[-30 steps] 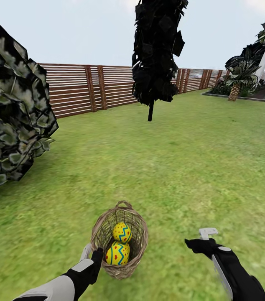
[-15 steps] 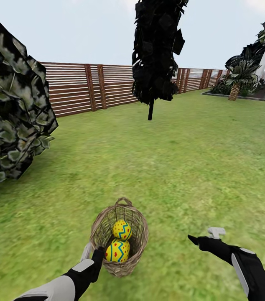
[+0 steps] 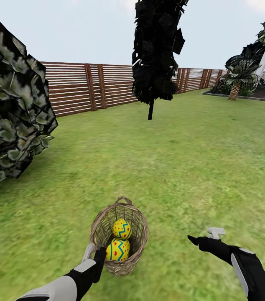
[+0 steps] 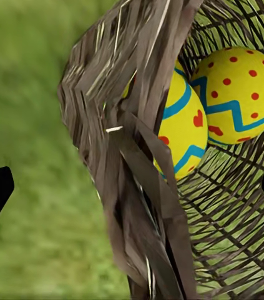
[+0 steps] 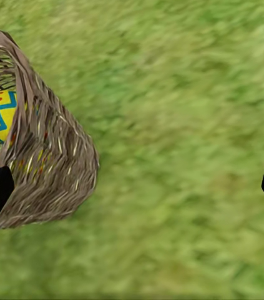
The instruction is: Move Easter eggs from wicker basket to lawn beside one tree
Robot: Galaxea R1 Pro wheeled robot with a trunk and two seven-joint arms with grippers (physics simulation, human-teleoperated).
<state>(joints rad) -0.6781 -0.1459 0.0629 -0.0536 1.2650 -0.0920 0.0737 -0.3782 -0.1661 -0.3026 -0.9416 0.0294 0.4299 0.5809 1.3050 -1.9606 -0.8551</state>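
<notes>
1. The left claw [image 3: 91, 252] sits low in the head picture, a little left of the middle, right at the near wall of the basket [image 3: 137, 234]. In the left wrist picture its two dark tips stand wide apart, with the woven wall [image 4: 138, 187] between them. It is spread and pinches nothing yet. If it shuts on the thin wall and lifts, the basket may tip and the eggs may roll out.

2. The right claw [image 3: 210, 236] hangs at the lower right, over bare grass, well apart from the basket. Its tips stand wide apart in the right wrist picture. It is spread and holds nothing. If it swings in fast, it could bump the basket wall [image 5: 57, 169].

3. The basket sits on the lawn [image 3: 182, 167] at the bottom middle. Two eggs show inside, one [image 3: 122, 229] above the other [image 3: 117, 250] in the frame. They touch. A third egg I cannot make out; it may be hidden under them. Grabbing one egg may push the others around.

4. Far off, at the top middle, is a dark narrow tree [image 3: 155, 54]. A big bush [image 3: 11, 108] is at the left and a fence [image 3: 86, 88] runs behind. The carry looks long, so an egg could slip on the way.
</notes>
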